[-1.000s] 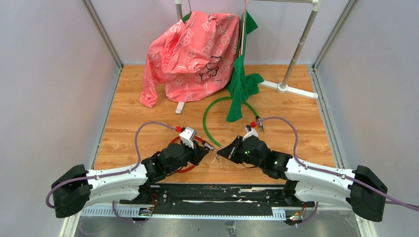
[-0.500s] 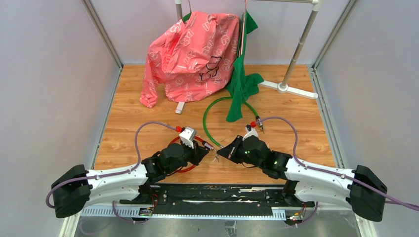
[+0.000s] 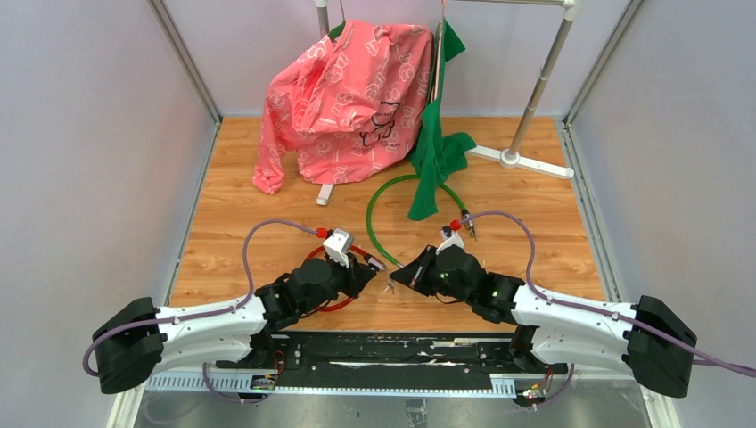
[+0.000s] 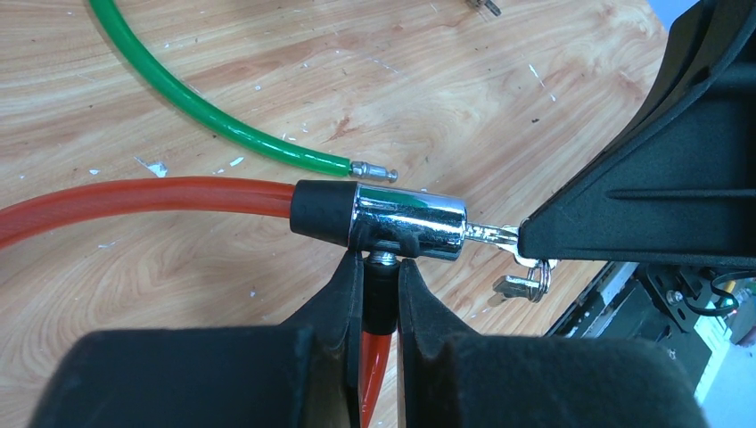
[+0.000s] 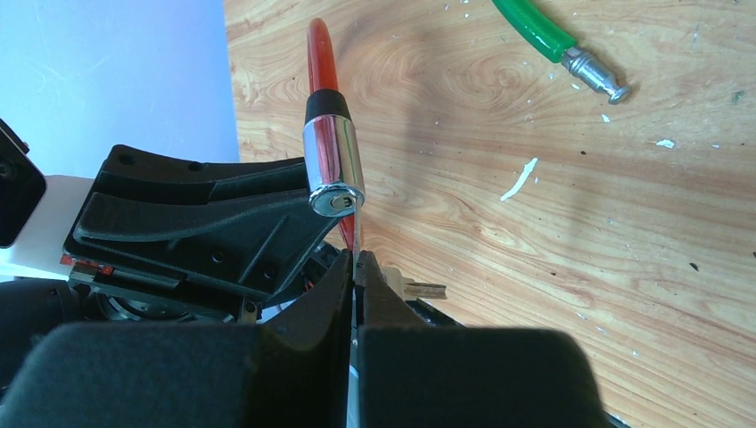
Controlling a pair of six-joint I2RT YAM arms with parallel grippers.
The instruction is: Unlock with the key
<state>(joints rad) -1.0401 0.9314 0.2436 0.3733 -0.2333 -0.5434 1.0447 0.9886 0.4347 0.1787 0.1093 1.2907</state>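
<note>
The chrome lock barrel on its red cable sits near the 6 o'clock edge of the tabletop, with the left gripper jaws clamped on the red cable just under it. The key, pinched in the closed jaws of the right gripper, meets the barrel face from 3 o'clock, so insertion seems in hand, and next it must be pushed home and turned. Whether the tip is in the slot is unclear, and the key's head is hidden

A red plastic-sheathed cable lock enters from the left edge of the left wrist view. It ends in a black collar and a chrome cylinder barrel, which lies horizontal at frame centre. The cable's other end, a black plug, enters the barrel from below. A small silver key lies horizontal with its tip at the barrel's right end face; its depth cannot be told. A ring carrying a second key hangs beneath it.
</note>
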